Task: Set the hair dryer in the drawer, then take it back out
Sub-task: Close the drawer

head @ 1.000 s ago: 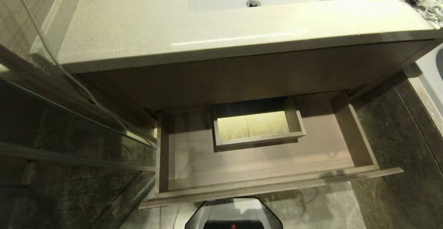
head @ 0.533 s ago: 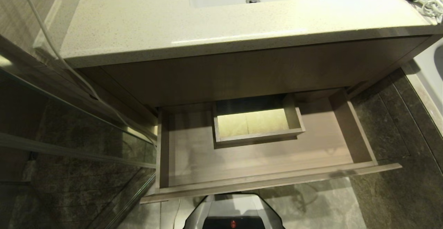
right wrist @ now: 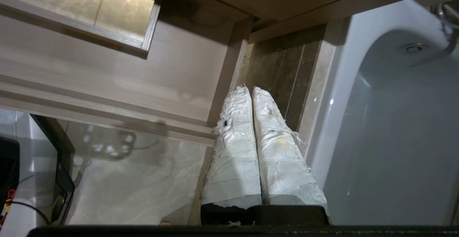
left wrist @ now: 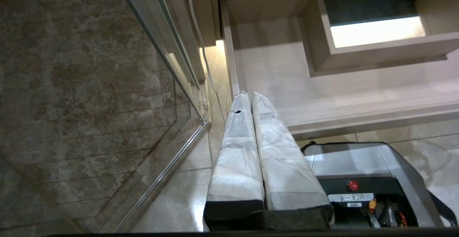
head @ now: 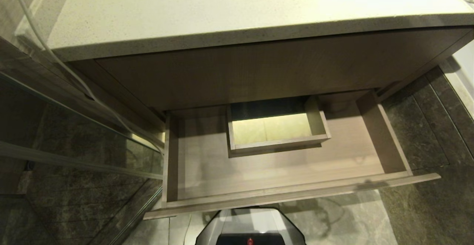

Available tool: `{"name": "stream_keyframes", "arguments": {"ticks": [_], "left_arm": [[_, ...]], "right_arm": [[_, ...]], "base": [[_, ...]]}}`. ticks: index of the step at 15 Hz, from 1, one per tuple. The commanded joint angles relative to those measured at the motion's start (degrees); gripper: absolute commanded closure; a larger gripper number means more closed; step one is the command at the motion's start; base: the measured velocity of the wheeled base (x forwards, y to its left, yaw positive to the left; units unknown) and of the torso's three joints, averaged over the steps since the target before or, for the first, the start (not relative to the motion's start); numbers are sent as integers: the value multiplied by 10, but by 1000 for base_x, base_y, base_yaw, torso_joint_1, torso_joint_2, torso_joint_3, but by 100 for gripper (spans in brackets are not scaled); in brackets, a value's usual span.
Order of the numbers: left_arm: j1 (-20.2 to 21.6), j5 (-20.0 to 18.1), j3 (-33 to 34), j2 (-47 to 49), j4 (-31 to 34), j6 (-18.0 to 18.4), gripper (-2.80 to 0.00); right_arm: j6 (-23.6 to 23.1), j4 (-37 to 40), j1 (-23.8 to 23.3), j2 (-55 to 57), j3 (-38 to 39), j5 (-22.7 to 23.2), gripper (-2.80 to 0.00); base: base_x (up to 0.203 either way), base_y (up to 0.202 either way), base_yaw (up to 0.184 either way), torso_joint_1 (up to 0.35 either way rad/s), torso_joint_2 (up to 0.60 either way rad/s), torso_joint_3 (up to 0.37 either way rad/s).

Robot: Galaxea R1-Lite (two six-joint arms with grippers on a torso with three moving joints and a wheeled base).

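Bathroom vanity with drawer (head: 281,185) open and empty; view has tilted down, dryer gone; both grippers (left wrist: 247,95) (right wrist: 248,89) closed, empty.

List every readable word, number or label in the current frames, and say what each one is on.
White sticker on the robot base, under the red button: handwritten, seen upside down, looks like "VLA-9".
Smaller label just below it: too small to read.
Drawer, countertop, bathtub: no text visible.

All views overlook drawer (head: 207,171) (perhaps nearby).
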Motion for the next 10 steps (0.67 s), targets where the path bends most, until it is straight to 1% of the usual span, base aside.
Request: {"name": "stream_keyframes", "arguments": {"ticks": [1,10], "left_arm": [[0,0,0,0,0,0,0],[0,0,0,0,0,0,0]], "right_arm": [[-3,1,0,-5,8,2,0],[-4,0,0,-21,27,2,0]], "base": [[0,0,0,-290,515,212],[0,0,0,-320,537,214]]}}
